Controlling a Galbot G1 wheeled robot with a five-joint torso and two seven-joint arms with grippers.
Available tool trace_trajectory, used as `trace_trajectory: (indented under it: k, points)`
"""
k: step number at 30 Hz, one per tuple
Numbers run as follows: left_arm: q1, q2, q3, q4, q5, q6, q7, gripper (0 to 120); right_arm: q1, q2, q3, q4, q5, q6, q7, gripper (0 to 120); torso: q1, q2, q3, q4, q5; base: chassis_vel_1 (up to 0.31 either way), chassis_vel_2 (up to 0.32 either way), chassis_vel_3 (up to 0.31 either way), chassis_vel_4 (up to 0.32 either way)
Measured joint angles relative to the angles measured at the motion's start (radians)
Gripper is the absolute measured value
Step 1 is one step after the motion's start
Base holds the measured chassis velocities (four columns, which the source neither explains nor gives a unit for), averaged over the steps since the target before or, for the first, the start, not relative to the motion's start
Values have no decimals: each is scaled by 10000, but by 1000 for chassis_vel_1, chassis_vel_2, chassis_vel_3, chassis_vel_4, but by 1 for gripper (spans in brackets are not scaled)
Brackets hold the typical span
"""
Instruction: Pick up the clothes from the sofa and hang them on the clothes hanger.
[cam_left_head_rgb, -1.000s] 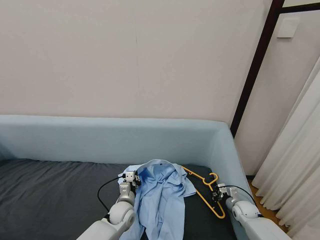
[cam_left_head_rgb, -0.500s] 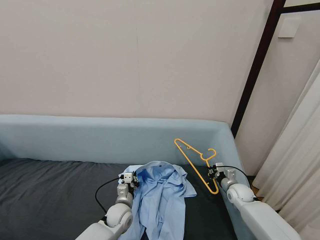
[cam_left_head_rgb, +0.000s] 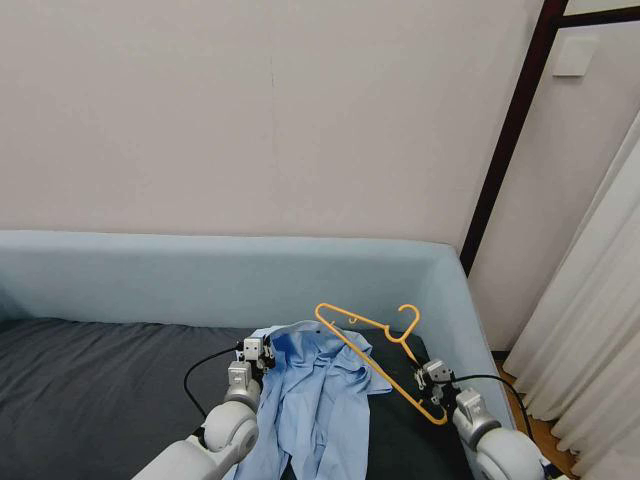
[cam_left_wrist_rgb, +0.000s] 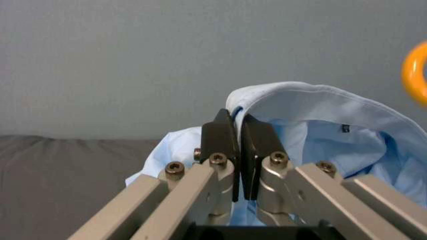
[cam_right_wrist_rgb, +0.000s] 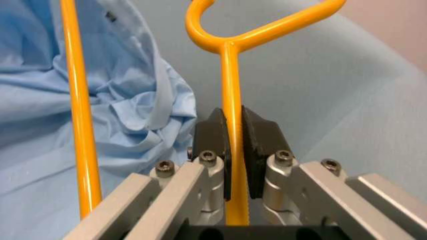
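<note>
Backrest (cam_left_head_rgb: 200, 280) blocks behind shirt (cam_left_head_rgb: 320, 390); seat (cam_left_head_rgb: 90, 380) leftward open.

A crumpled light blue shirt (cam_left_head_rgb: 325, 385) lies on the dark seat of the sofa (cam_left_head_rgb: 100, 385), collar raised; the orange hanger (cam_right_wrist_rgb: 230, 80) tilts just above it, hook upward

One crumpled light blue shirt (cam_left_head_rgb: 322, 388), one glossy orange clothes hanger (cam_left_head_rgb: 352, 338), one pale blue sofa (cam_left_head_rgb: 200, 275) with a dark grey seat, and two silver-and-black metal grippers: the left gripper (cam_left_head_rgb: 265, 350) and the right gripper (cam_left_head_rgb: 424, 377) — plus one white curtain (cam_left_head_rgb: 590, 330), one white wall plate (cam_left_head_rgb: 577, 55)
</note>
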Motion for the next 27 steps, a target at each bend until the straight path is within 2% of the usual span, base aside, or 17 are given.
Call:
trace_trajectory:
  k: [3, 8, 11, 18, 27]
  points:
    - [-10, 480, 182, -356, -130, 21, -7, 0, -130, 262, -89, -363, -1596, 655, 111, 5, 0, 0, 1, 2, 1, 0, 0, 0, 0]
    - [-77, 848, 397, -785, -284, 128, -88, 0, -44, 477, -462, -715, -3038, 1214, 117, 5, 0, 0, 1, 3, 2, 0, 0, 0, 0]
    - [36, 851, 423, -1075, -354, 257, -215, 0, 265, 668, -842, -980, -3343, 1257, 233, 5, 0, 0, 1, -2, 0, 0, 0, 0, 0]
    - [293, 896, 462, -1520, -352, 401, -327, 0, 1274, 1358, -1592, -1760, -3583, 1113, 568, 5, 0, -1, 1, 4, 1, 0, 0, 0, 0]
    - [451, 971, 452, -2105, -337, 542, -431, 0, 2201, 1734, -2070, -2501, -3772, 912, 807, 5, 0, -2, 2, 2, 1, 0, 0, 0, 0]
